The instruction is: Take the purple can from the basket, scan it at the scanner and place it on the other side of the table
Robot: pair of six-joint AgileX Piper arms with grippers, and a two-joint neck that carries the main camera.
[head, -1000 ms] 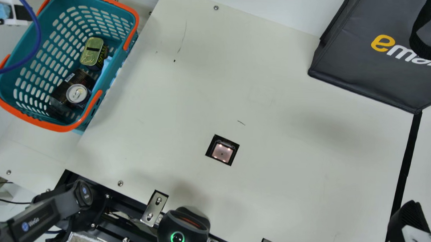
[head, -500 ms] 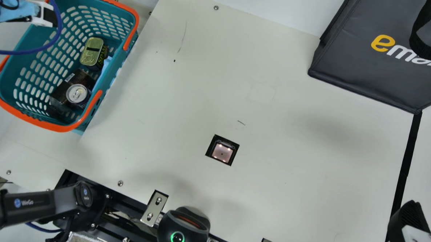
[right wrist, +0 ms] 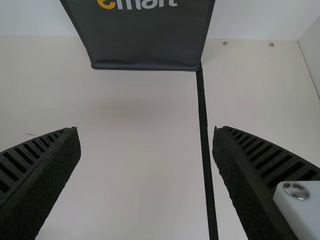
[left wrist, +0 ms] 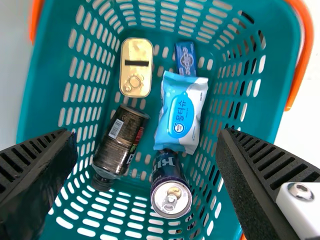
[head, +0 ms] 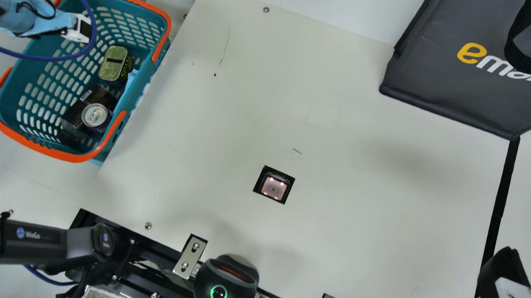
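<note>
Over the teal basket (head: 10, 97), there's the left gripper (head: 86, 28), its two ribbed fingers spread wide apart, and down inside sits the purple can (head: 94, 115), ring-pull end showing, right near the dark bottle (left wrist: 117, 142) and the blue-and-white wet-tissue packet (left wrist: 181, 115). Across on the table's other side, the right gripper (head: 506, 262) hangs by the black strip (head: 498, 213), fingers well apart too!

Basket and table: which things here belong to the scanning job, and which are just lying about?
For the job:
purple can, inside
basket
scanner, set into the table

Just lying about:
gold-lidded tin, dark bottle, light-blue-and-white pouch and small blue pack, all in the basket
grey bag
</note>
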